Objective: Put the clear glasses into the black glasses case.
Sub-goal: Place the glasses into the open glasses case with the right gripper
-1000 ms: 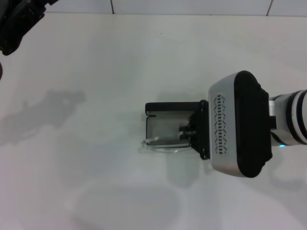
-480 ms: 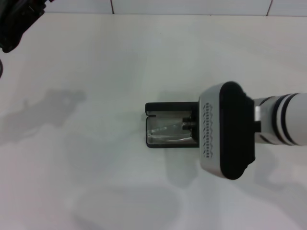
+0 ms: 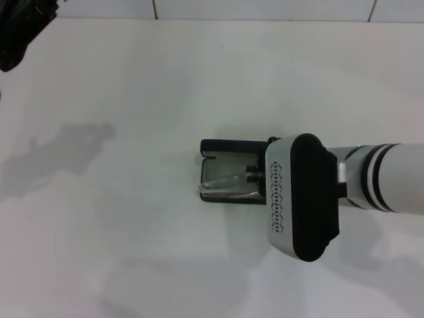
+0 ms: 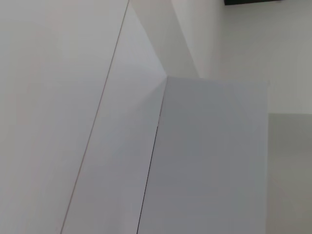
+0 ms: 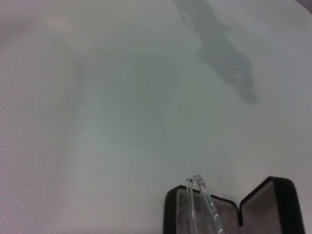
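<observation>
Clear glasses (image 3: pixel 228 183) sat inside the open black glasses case (image 3: pixel 225 147) on the white table (image 3: pixel 132 86), lenses over the grey lining, one clear arm tip poking just past the case's left rim. My right gripper (image 3: pixel 254 175) hovered over the case's right end, wrist housing covering that part. Its fingers were nearly closed, most likely gripping the glasses. Left arm was parked at the far left corner of the table, fingers out of sight.

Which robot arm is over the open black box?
The right gripper, beside the clear plastic glasses in the matte black hinged glasses case. The left arm stays parked far off.
</observation>
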